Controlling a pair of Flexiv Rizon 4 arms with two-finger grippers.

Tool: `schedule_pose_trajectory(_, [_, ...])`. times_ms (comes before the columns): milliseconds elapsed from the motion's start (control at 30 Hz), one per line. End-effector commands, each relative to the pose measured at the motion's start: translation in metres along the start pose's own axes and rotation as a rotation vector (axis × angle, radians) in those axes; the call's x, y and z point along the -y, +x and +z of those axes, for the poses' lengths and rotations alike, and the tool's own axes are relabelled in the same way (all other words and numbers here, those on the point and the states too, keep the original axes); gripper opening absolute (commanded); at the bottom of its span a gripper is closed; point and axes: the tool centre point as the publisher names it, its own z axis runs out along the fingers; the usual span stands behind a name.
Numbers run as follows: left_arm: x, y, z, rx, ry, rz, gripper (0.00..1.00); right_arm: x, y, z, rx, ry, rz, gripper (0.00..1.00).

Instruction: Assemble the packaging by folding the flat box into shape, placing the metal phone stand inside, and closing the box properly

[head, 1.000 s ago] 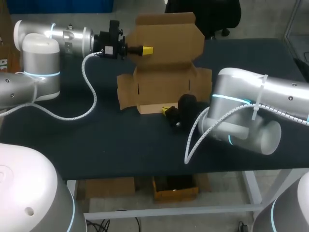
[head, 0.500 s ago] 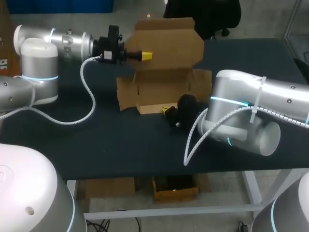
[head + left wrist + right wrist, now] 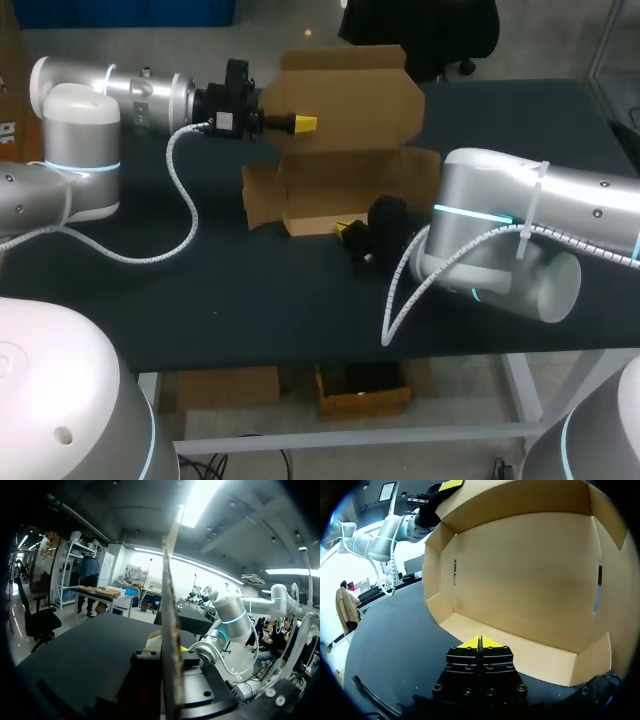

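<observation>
Your head camera sits high behind the robot and looks down on the table (image 3: 200, 290). It is far enough back to take in the left arm (image 3: 80, 150) entering from one side and the right arm (image 3: 540, 230) from the other.

Your left wrist camera looks out along the left tool (image 3: 169, 655). It is very near the box (image 3: 169, 580), whose panel stands edge-on between the fingers, and the right arm shows beyond the tool.

Your right wrist camera looks along the right tool (image 3: 480, 641) straight into the box's open inside, close ahead of the tool. The left arm shows past the box's far flap.

All three views share the box.
</observation>
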Motion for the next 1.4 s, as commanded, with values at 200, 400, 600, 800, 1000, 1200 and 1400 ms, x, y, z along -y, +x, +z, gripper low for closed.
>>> schedule_pose_trajectory(200, [-0.0051,0.0026,0.004,-0.014,0.004,-0.009,0.0,0.0078,0.0015,0.0043,0.011,-0.007,-0.001,0.0])
schedule_pose_trajectory(400, [-0.0078,0.0029,0.0036,-0.014,0.009,-0.018,0.0,0.0078,0.0015,0.0043,0.011,-0.007,-0.001,0.0])
schedule_pose_trajectory(600, [-0.0091,0.0027,0.003,-0.015,0.016,-0.022,0.0,0.0078,0.0015,0.0043,0.011,-0.007,-0.001,0.0])
schedule_pose_trajectory(800, [-0.0079,0.002,0.0017,-0.011,0.021,-0.016,0.0,0.0078,0.0015,0.0043,0.011,-0.007,-0.001,0.0])
schedule_pose_trajectory(1000, [-0.0078,0.0027,0.0023,-0.013,0.016,-0.009,0.0,0.0078,0.0015,0.0043,0.011,-0.007,-0.001,0.0])
schedule_pose_trajectory(1200, [-0.0078,0.0028,0.0024,-0.014,0.015,-0.008,0.0,0.0078,0.0015,0.0043,0.011,-0.007,-0.001,0.0])
schedule_pose_trajectory(1400, [-0.0078,0.0028,0.0024,-0.014,0.015,-0.008,0.0,0.0078,0.0015,0.0043,0.011,-0.007,-0.001,0.0])
